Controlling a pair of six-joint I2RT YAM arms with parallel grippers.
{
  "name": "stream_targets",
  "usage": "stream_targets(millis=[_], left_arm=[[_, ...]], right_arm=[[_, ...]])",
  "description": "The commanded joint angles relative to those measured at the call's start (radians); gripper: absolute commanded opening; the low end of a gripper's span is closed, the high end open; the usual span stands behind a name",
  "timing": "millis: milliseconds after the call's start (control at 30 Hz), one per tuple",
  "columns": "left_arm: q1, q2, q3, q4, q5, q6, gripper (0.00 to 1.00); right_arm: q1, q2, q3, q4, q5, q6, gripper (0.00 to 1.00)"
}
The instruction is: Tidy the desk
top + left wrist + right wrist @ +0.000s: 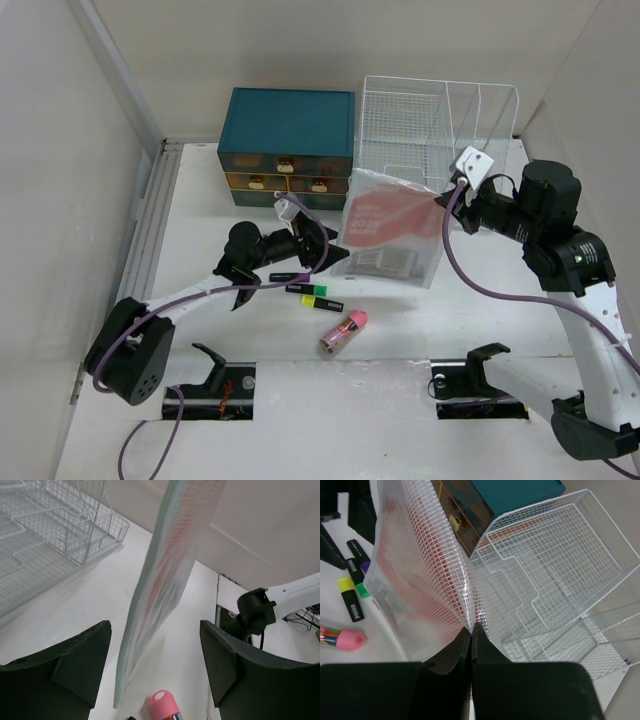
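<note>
Your right pincer (471, 630) is closed tight on the top corner of the mesh pouch (390, 225), which hangs nearly upright with a red-printed sheet showing through its netting. Your left pincer (155, 635) stands wide on the pouch's left side, one finger on either face of its thin edge, with a gap on both sides and no contact. The table (420, 320), white and flat, spreads out below the pouch in every direction; you cannot tell from these views whether the pouch's lower edge rests on it. Directly behind the pouch sits the white wire basket (440, 85), and behind it to the left the teal drawer cabinet (290, 130), both on the table. In front of the pouch and left of its lower corner lie three black highlighters (318, 296), one yellow-tipped, one green-tipped and one purple-tipped, close together. A pink-capped tube (343, 332) lies just in front of the pouch, nearer the arm bases.
</note>
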Motion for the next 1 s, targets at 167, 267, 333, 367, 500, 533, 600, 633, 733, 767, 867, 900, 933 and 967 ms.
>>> stream_targets(millis=[167,267,333,367,500,533,600,633,733,767,867,900,933,967], left_arm=[[-0.010,0.061,0.089,0.092,0.071,-0.001,0.48],[-0.010,0.072,0.098,0.104,0.083,-0.001,0.10],[-0.010,0.081,0.098,0.116,0.094,-0.012,0.00],[-0.010,0.081,0.098,0.133,0.104,-0.024,0.00],[-0.010,0.058,0.098,0.151,0.105,-0.048,0.00],[-0.010,0.049,0.098,0.152,0.095,-0.057,0.00],[-0.010,0.011,0.098,0.138,0.063,-0.057,0.00],[-0.010,-0.008,0.098,0.113,0.048,-0.057,0.00],[-0.010,-0.078,0.109,0.051,-0.001,-0.045,0.00],[-0.010,-0.094,0.125,0.032,-0.001,-0.031,0.00],[-0.010,-0.126,0.171,-0.051,-0.038,-0.005,0.00],[-0.010,-0.140,0.182,-0.065,-0.038,0.009,0.00],[-0.010,-0.149,0.191,-0.077,-0.049,0.009,0.00],[-0.010,-0.149,0.204,-0.086,-0.049,0.018,0.00]], right_arm=[[0.021,0.001,0.068,0.065,-0.129,0.025,0.00],[0.021,0.010,0.068,0.065,-0.159,0.034,0.00],[0.021,0.019,0.068,0.065,-0.171,0.034,0.00],[0.021,0.019,0.059,0.065,-0.171,0.034,0.00],[0.021,0.019,0.050,0.074,-0.160,0.043,0.00],[0.021,0.019,0.050,0.074,-0.150,0.052,0.20],[0.021,0.008,0.050,0.098,-0.113,0.066,0.64],[0.021,-0.007,0.050,0.112,-0.050,0.077,0.75],[0.012,-0.064,0.002,0.209,0.111,0.120,1.00],[0.012,-0.076,-0.010,0.236,0.145,0.132,1.00],[-0.022,-0.108,-0.057,0.322,0.241,0.187,1.00],[-0.022,-0.120,-0.067,0.348,0.254,0.205,1.00],[-0.039,-0.121,-0.085,0.361,0.254,0.245,1.00],[-0.060,-0.121,-0.097,0.371,0.230,0.264,1.00]])
